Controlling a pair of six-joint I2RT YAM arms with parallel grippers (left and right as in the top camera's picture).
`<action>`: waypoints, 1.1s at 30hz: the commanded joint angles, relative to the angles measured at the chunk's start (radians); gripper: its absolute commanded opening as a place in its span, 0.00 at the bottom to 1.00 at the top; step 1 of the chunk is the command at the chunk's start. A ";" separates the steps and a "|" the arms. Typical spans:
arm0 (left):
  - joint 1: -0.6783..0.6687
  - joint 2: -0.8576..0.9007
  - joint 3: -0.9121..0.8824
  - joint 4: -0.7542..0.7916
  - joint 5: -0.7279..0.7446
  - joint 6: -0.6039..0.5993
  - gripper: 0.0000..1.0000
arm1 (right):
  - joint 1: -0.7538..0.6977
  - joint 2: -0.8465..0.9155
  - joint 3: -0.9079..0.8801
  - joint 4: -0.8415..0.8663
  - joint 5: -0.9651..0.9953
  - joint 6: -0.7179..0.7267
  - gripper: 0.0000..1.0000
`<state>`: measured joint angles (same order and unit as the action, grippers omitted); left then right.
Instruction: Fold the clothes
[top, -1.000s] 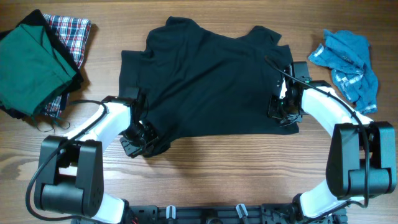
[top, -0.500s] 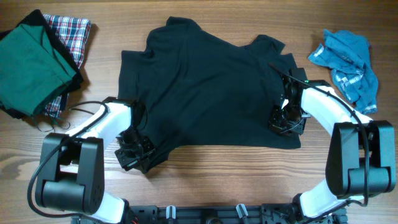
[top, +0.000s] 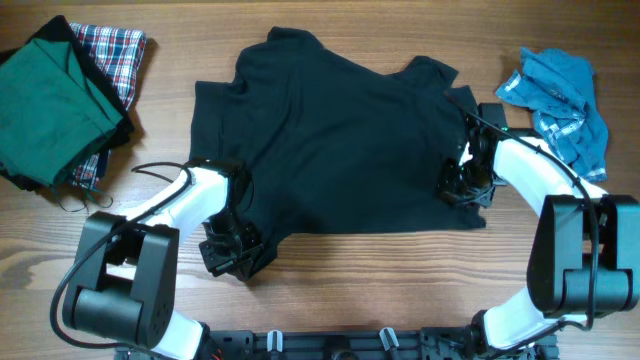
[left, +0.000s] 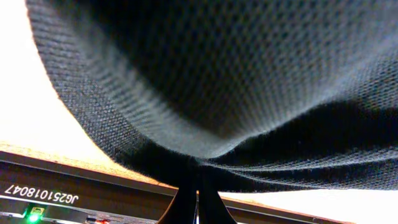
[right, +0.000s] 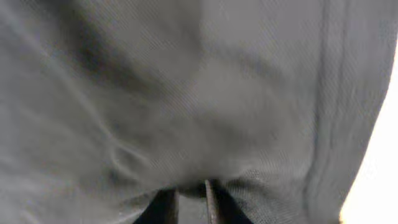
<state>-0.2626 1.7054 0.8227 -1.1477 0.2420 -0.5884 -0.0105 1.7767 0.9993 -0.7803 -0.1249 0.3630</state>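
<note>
Two arms work over the wooden surface (top: 330, 280), and I count one black shirt (top: 340, 140), one blue garment (top: 560, 100), and a stack at the far left corner where I can make out one green garment (top: 45, 100) and one plaid garment (top: 120, 50).

The black shirt lies spread across the middle, rumpled. The blue garment sits crumpled just off its right side, apart from it.

The left arm bends at the elbow and reaches inward to the shirt's near left corner. There the left end effector (left: 198, 190) has its fingers pressed together, pinching a fold of the black cloth.

The right arm mirrors it, bent toward the shirt's right edge. The right end effector (right: 189, 190) shows its fingers a little apart with cloth bunched at the tips. I cannot tell whether it grips.
</note>
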 joint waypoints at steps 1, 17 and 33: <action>0.001 -0.027 0.018 -0.015 0.015 0.004 0.05 | -0.007 -0.006 0.092 0.012 -0.053 -0.066 0.42; 0.001 -0.183 0.159 0.338 -0.132 0.009 0.71 | -0.007 -0.066 0.246 0.273 -0.139 -0.112 0.81; 0.167 0.151 0.869 0.383 -0.094 0.242 0.73 | -0.007 0.179 0.968 -0.148 -0.169 -0.344 0.99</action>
<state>-0.0933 1.7531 1.5574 -0.7830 0.1394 -0.4038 -0.0124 1.8259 1.8626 -0.9180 -0.2852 0.0814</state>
